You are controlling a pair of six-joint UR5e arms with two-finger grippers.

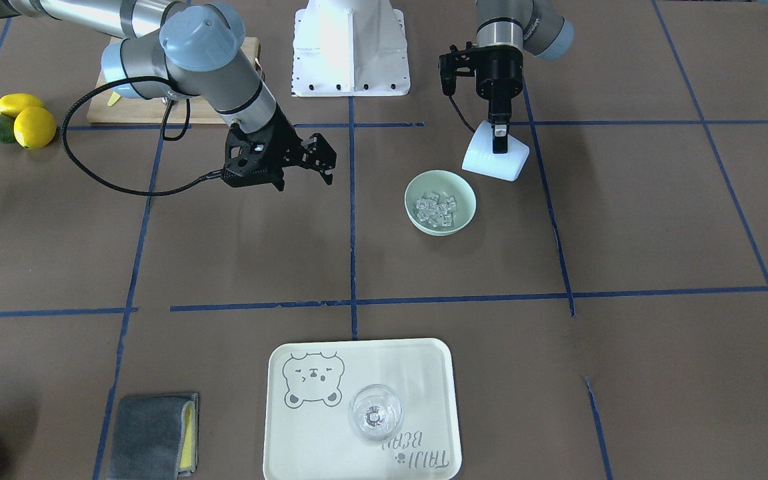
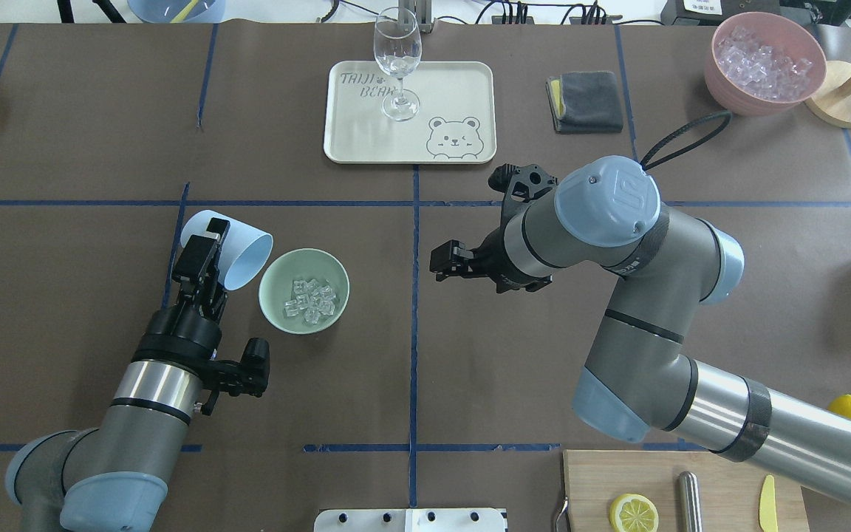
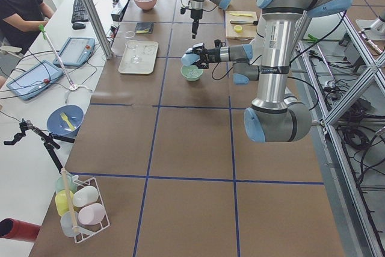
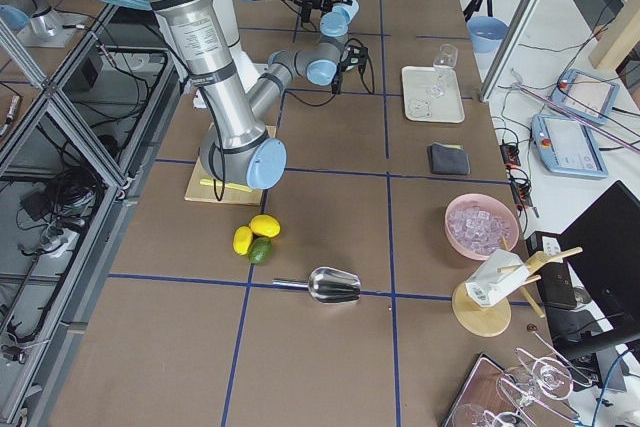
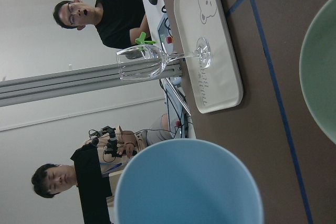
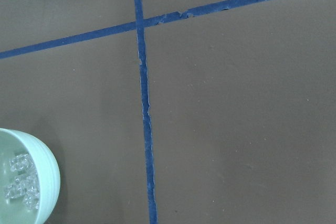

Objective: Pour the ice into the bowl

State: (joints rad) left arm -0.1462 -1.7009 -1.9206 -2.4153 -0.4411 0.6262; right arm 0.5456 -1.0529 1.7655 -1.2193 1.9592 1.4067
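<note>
The pale mint-green bowl (image 2: 270, 295) stands left of the table's middle with the ice (image 2: 309, 301), several small clear cubes, lying in it. My left gripper (image 2: 207, 247) is shut on a light blue cup (image 2: 241, 251) and holds it tipped on its side just beside the bowl's rim, mouth toward the bowl. In the front view the cup (image 1: 491, 160) hangs beyond the bowl (image 1: 467, 197) and its ice (image 1: 437, 208). My right gripper (image 2: 448, 262) is open and empty, hovering right of the bowl. The right wrist view shows the bowl's edge (image 6: 44, 171).
A cream tray (image 2: 455, 89) holding a wine glass (image 2: 398, 66) lies at the far middle. A grey cloth (image 2: 584, 101) and a pink container of ice (image 2: 764, 63) are far right. A cutting board (image 2: 684, 491) with a lemon half is near right.
</note>
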